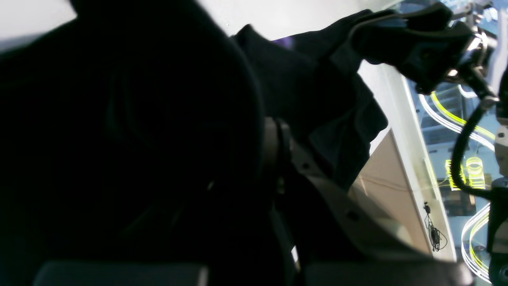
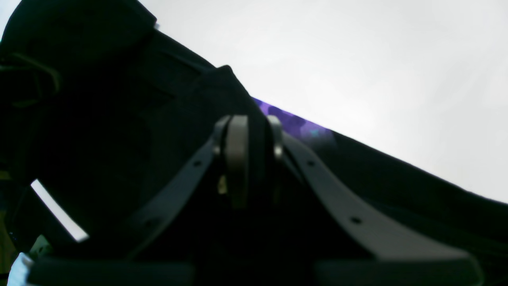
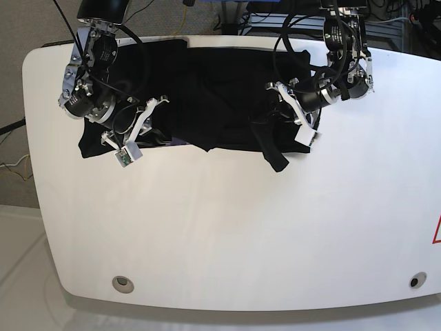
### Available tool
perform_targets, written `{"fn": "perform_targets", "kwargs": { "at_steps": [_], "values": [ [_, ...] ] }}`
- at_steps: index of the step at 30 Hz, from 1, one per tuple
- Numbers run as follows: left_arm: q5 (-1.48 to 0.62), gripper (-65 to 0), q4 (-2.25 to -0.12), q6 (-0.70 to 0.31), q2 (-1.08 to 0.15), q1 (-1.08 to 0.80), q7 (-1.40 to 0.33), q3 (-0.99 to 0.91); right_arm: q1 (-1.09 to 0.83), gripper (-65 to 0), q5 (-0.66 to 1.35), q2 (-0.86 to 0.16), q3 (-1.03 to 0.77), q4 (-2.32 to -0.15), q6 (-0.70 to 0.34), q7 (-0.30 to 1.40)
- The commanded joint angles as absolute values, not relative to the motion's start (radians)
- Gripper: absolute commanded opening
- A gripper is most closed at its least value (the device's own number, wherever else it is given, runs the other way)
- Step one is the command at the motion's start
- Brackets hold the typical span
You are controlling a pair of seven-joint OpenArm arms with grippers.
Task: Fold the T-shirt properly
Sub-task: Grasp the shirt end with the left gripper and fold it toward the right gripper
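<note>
Base view: black T-shirt (image 3: 207,89) lies bunched across the white table (image 3: 227,227).

We see a black T-shirt (image 3: 207,89) with a little purple print showing, lying on a white table (image 3: 227,227).

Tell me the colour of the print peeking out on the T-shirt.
Purple, on the black T-shirt; print shows best in the right wrist view.

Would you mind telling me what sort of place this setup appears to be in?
Probably a robotics lab or test workspace. A bare white table holds only a black T-shirt, worked by two cabled arms, with the left gripper and right gripper pinching it. Loose cables trail on the floor beside the table.
</note>
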State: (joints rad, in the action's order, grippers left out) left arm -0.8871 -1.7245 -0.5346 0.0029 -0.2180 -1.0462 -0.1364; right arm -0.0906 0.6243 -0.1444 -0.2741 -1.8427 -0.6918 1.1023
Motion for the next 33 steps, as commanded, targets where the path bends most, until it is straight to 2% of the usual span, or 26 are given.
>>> {"fn": "perform_targets", "kwargs": {
  "at_steps": [1, 12, 21, 28, 30, 33],
  "values": [
    [-0.913, -65.0, -1.745, -0.546, 0.027, -0.196, -1.025, -0.117, -0.076, -57.5, 0.643, -0.15, -0.284, -1.863, -0.698, 1.078],
    [-0.858, -65.0, -1.758, -0.549, 0.088, -0.156, -1.041, -0.004, -0.076, -57.8, 0.637, -0.143, -0.288, -1.864, -0.698, 1.08],
    [-0.839, -64.2, -1.754, -0.54, 0.088, -0.137, -1.038, 0.057, -0.078, -57.8, 0.634, -0.14, -0.292, -1.864, -0.698, 1.082],
    [-0.855, -38.5, -1.752, -0.532, 0.078, -0.133, -0.983, 0.118, -0.078, -57.8, 0.64, -0.14, -0.297, -1.864, -0.698, 1.081],
    [-0.857, -34.4, -1.752, -0.53, 0.075, -0.133, -0.957, 0.135, -0.079, -57.9, 0.64, -0.14, -0.295, -1.866, -0.698, 1.081],
    [-0.856, -31.7, -1.752, -0.525, 0.075, -0.134, -0.93, 0.159, -0.077, -57.9, 0.64, -0.142, -0.291, -1.866, -0.698, 1.082]
  ]
}}
